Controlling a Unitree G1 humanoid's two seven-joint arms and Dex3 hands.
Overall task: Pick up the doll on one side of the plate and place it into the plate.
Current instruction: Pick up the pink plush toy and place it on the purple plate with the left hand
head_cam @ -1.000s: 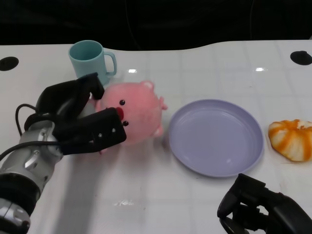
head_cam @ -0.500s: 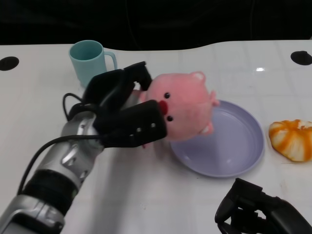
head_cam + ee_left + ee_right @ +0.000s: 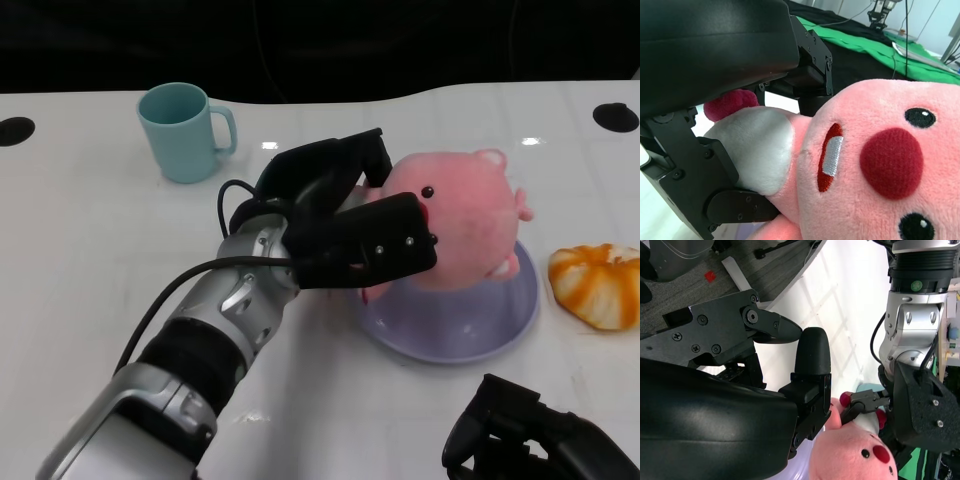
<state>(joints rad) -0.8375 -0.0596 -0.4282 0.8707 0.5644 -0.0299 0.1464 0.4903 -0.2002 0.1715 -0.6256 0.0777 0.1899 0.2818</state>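
Observation:
A pink pig doll with black eyes and a red snout hangs just above the lilac plate, held by my left hand. In the left wrist view the doll fills the picture, with black fingers pressed against its white belly. The doll and my left arm also show in the right wrist view. My right hand hovers above the table's near right, fingers curled, holding nothing.
A teal mug stands at the far left of the white table. An orange-and-white striped soft toy lies right of the plate. Black holes mark the table's far corners.
My left hand has lifted the doll from the table left of the plate and carried it rightward, so it is now over the plate. The right hand has stayed in place.

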